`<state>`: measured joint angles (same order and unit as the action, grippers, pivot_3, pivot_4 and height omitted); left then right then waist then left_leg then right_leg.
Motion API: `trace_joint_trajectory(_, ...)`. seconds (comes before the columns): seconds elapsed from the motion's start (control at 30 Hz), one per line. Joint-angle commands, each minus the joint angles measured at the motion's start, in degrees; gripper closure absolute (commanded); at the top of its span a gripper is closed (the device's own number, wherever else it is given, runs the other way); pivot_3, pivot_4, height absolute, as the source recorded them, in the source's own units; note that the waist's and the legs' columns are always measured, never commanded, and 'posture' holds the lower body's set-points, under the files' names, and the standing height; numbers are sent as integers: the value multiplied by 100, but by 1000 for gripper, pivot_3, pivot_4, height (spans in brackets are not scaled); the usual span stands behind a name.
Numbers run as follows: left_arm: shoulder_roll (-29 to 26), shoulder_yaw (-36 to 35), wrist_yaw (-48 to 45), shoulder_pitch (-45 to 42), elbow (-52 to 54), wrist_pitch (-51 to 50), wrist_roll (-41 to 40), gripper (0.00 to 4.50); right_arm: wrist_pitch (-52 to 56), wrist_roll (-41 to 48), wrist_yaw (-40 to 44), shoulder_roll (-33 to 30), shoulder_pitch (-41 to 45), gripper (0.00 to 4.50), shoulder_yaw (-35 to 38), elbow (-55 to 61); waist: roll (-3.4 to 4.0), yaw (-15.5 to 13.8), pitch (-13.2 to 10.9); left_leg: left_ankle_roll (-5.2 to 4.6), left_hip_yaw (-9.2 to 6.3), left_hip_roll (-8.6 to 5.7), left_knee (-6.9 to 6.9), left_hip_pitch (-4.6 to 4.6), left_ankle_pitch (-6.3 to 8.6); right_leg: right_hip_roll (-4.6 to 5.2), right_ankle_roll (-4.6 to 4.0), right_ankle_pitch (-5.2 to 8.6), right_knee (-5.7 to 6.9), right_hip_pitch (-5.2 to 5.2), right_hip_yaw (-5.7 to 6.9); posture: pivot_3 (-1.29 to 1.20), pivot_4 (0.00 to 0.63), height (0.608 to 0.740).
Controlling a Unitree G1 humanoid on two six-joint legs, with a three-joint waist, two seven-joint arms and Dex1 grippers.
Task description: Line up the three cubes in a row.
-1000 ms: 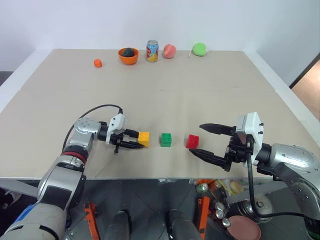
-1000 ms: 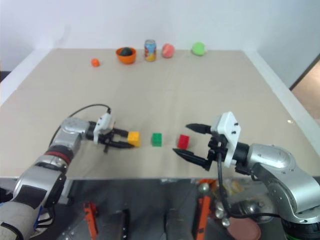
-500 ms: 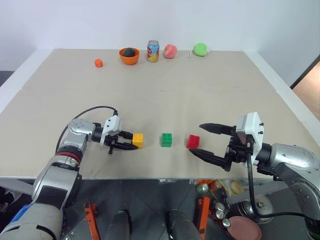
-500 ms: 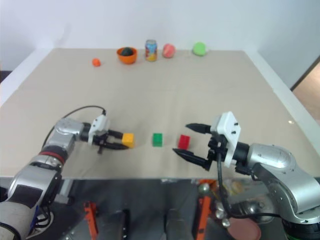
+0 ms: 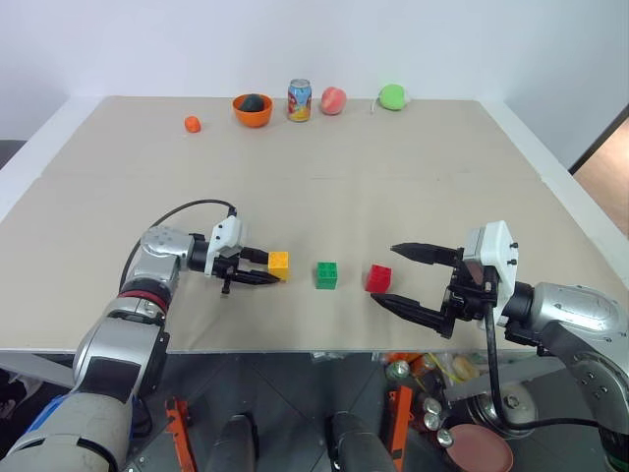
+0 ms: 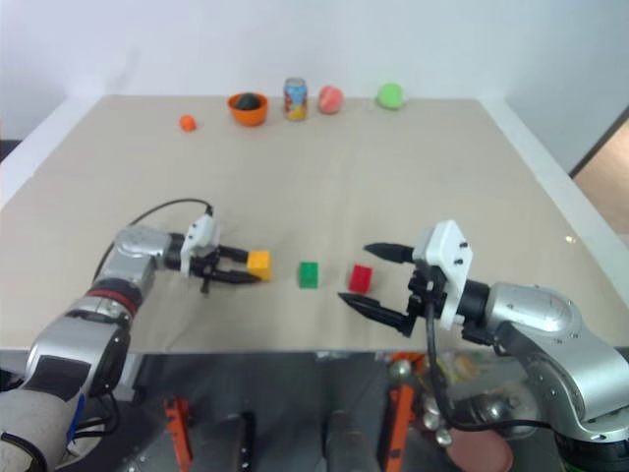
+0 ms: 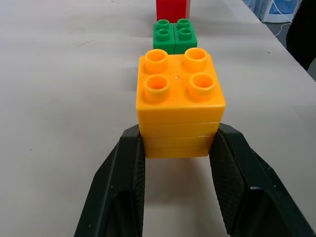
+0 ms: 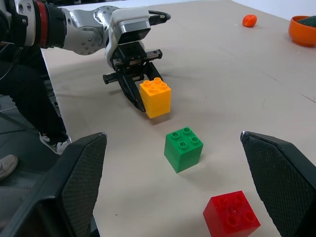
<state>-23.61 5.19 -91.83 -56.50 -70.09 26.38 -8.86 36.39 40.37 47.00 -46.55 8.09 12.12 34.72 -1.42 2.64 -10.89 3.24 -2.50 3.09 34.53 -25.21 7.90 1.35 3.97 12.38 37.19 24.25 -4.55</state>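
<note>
My left gripper (image 5: pixel 267 268) is shut on the yellow-orange cube (image 5: pixel 279 263), its fingers (image 7: pixel 126 182) clamping the cube's two sides. The cube (image 7: pixel 178 101) looks held just off the table. To its right the green cube (image 5: pixel 326 274) and the red cube (image 5: pixel 378 278) stand on the table, a small gap between them. In the left wrist view the green cube (image 7: pixel 175 35) and the red cube (image 7: pixel 172 8) line up straight beyond the yellow one. My right gripper (image 5: pixel 384 272) hovers open just right of the red cube, holding nothing.
Along the table's far edge stand an orange bowl (image 5: pixel 253 110), a drinks can (image 5: pixel 300 99), a pink fruit (image 5: pixel 333 100), a green fruit (image 5: pixel 393 96) and a small orange fruit (image 5: pixel 193 124). The cubes lie close to the near table edge (image 5: pixel 295 350).
My left gripper drew the yellow cube a little to the left, then brought it back right and slightly higher. The right gripper, green cube and red cube stayed put.
</note>
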Motion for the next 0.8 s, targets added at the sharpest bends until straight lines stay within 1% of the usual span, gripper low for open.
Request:
trace_joint_trajectory(0.03,-109,-132,-67,-127,-22,66,76,3223,-16,98,-34,-81,-9,0,179,215,0,-1,0,0,0,0,0,0,0,0,0,0,0,0,0,0,150,740)
trace_joint_trajectory(0.3,-149,-187,-67,-66,-85,145,248,3223,-10,121,-20,-103,-7,0,190,207,0,-2,0,0,0,0,0,0,0,0,0,0,1,0,0,0,150,740)
trace_joint_trajectory(0.8,10,-91,-67,17,-80,185,291,3223,-15,134,-18,-155,-15,0,198,192,0,-1,0,0,-1,0,0,1,0,0,0,0,3,-1,0,0,150,740)
